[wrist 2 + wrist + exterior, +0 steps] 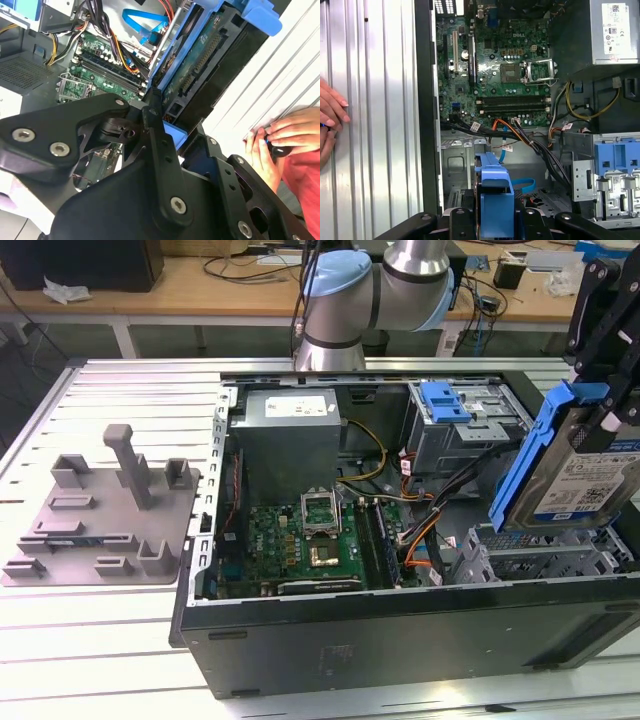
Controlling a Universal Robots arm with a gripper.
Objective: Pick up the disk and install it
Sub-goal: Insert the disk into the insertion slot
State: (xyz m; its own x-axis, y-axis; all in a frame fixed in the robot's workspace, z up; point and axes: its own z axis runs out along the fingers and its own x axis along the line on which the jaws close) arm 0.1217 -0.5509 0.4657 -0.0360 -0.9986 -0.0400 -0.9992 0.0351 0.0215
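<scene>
The fingers [159,140] pinch the disk [588,475], held upright just above the drive cage [535,562] inside the open computer case [400,640] on the bench [110,650]; the motherboard [300,540] and power supply [288,435] sit inside.

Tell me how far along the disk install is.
Done: the disk is picked up, clear of any surface. In hand: the gripper is shut on it, holding it tilted over the open case, just above the metal cage at the exterior view's right. Left: seating it; it sits in no bay yet.
</scene>
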